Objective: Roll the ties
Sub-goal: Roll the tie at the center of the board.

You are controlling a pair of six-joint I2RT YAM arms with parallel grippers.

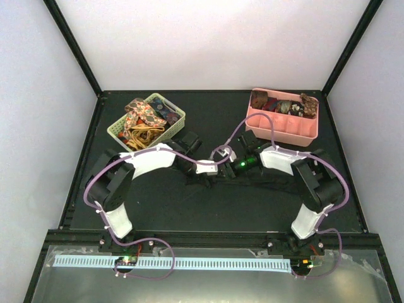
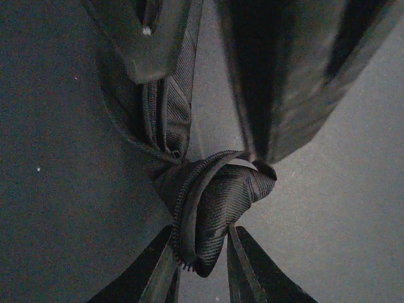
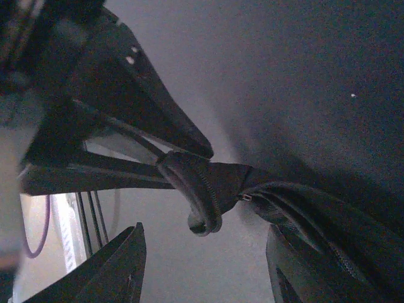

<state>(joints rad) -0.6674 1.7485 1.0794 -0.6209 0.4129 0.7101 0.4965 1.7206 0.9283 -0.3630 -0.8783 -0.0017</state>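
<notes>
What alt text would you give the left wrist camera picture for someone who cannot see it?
A dark ribbed fabric necktie, bunched into a loose roll, sits pinched between the two black fingers of the left claw over a dark table. The right claw, open, looms opposite.

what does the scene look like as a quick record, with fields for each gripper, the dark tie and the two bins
left gripper: shut on the coiled end of the dark tie
right gripper: open, not clamping
dark tie: one end coiled, rest lying on the table
green basket: loose ties, far left
pink tray: rolled ties, far right
</notes>
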